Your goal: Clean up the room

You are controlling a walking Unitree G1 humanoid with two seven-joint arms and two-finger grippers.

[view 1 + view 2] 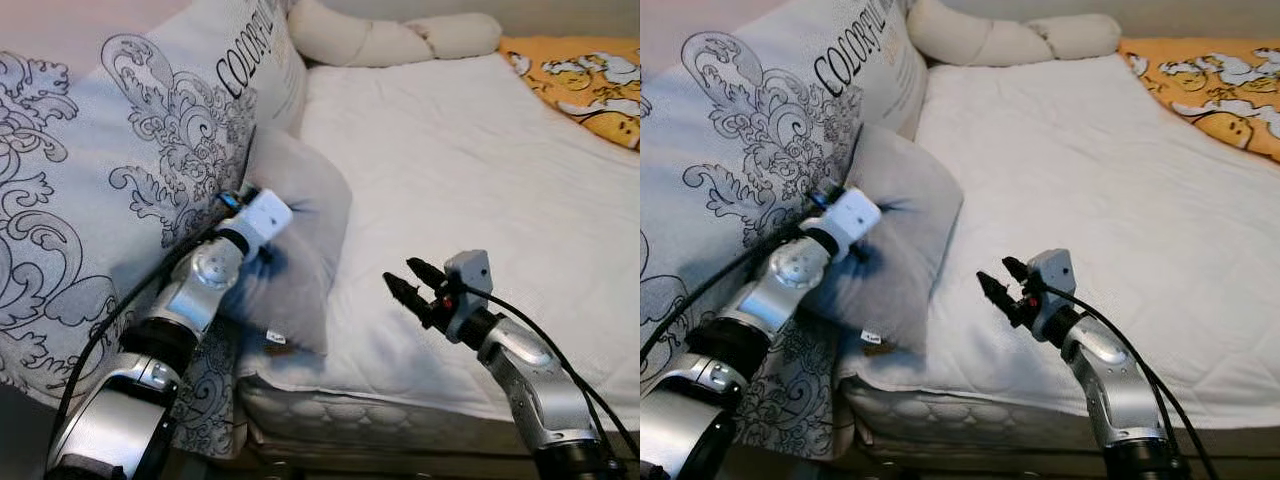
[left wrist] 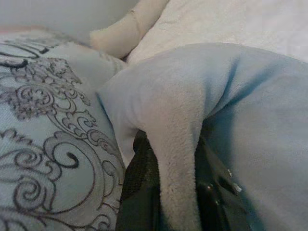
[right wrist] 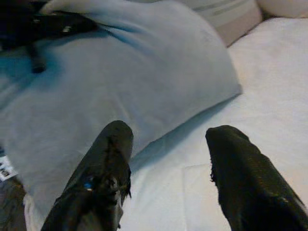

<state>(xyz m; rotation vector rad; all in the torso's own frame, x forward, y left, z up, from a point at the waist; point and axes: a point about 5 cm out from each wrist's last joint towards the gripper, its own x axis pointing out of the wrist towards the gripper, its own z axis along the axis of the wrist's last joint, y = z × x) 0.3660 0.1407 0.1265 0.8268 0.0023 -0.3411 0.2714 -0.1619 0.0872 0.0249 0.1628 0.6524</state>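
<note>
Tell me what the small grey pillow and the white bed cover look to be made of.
Grey pillow: soft plush or fleece fabric, matte; it bunches into a fold between the left gripper fingers. White bed cover: probably quilted cotton, matte, with faint stitched dimples.

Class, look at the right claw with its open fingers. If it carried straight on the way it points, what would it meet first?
Most likely the grey pillow. The right claw hovers open over the white sheet, aimed at the pillow's near edge. Depth is unclear, so it may brush the sheet first.
</note>
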